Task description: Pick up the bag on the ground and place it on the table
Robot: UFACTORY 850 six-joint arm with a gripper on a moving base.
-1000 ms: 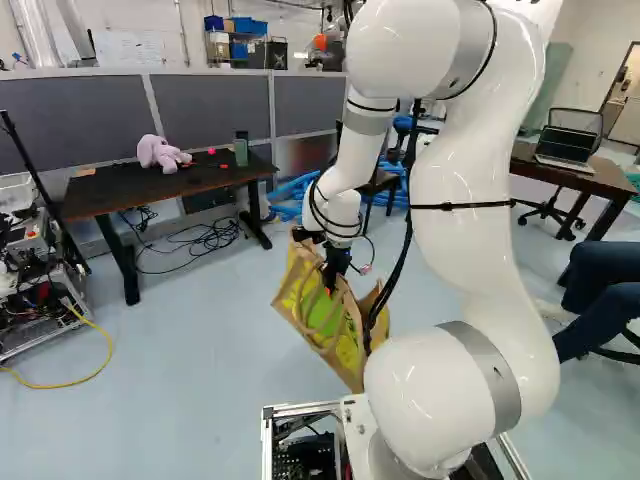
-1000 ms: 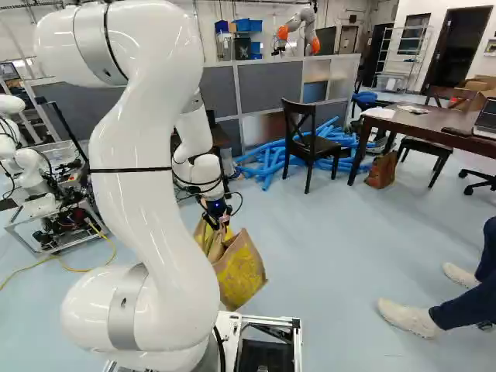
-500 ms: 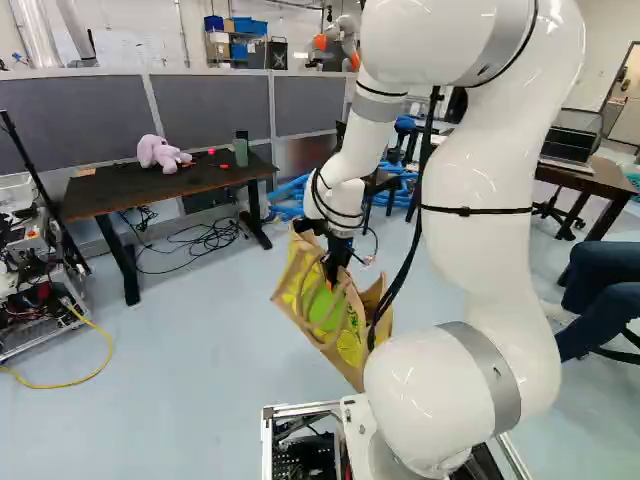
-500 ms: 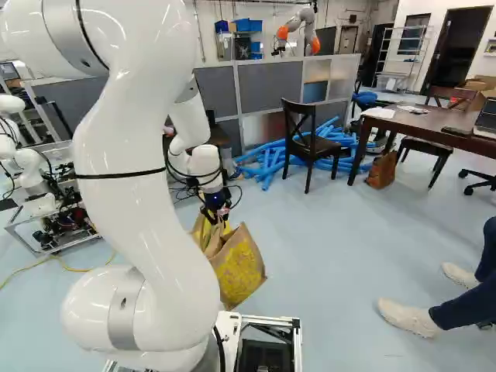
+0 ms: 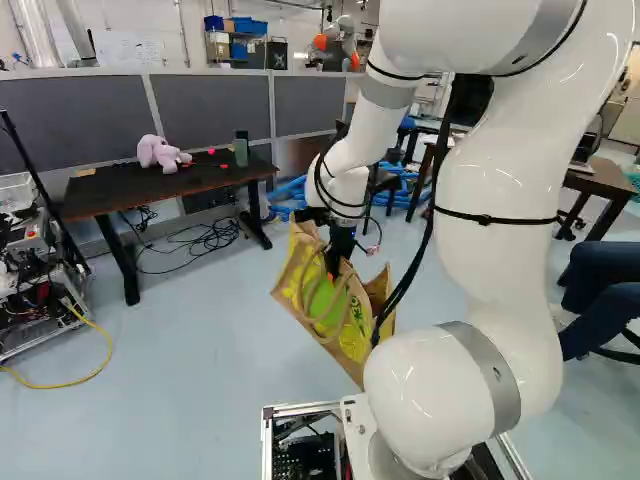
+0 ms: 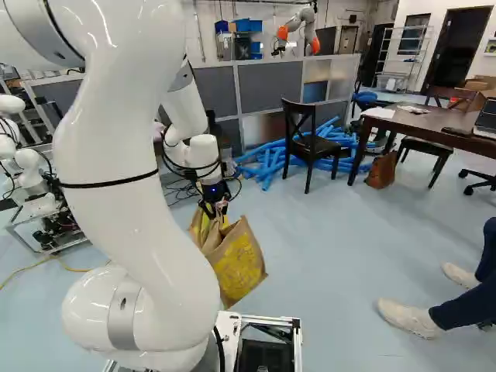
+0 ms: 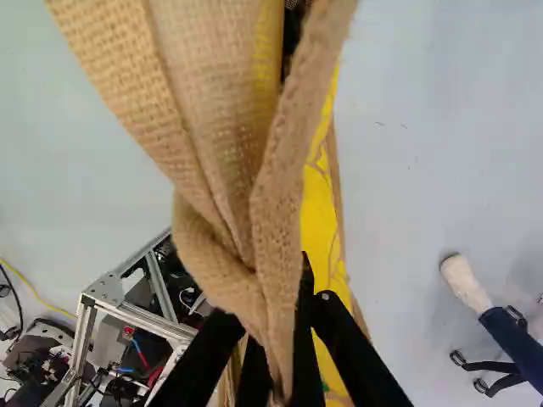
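Tan burlap with yellow print and a green patch makes up the bag (image 6: 240,267), which hangs tilted from the gripper (image 5: 333,272), just ahead of the base. Whether its lowest corner touches the floor (image 5: 190,340) I cannot tell. Both black fingers press on a bunched strip of burlap between them, so the gripper has hold of the bag near its upper edge, and a handle (image 5: 343,300) loops loosely down one side in the left base view. Above, the white arm (image 5: 495,240) bends over and reaches down to it. Beyond the bag, at the left of the left base view, stands the dark table (image 5: 100,205), well apart from it, carrying a pale purple plush toy (image 5: 162,154), a green cup (image 5: 241,150) and some small red things. Black cables (image 5: 205,240) lie on the floor beneath and beside that table, and a grey partition (image 5: 90,115) runs behind it. In the right base view, blue tubes (image 6: 267,163) lie heaped near a dark wooden chair (image 6: 308,143); to the right is a brown desk (image 6: 422,124) with a laptop (image 6: 486,116) on it and a reddish-brown sack (image 6: 382,170) beside its leg.
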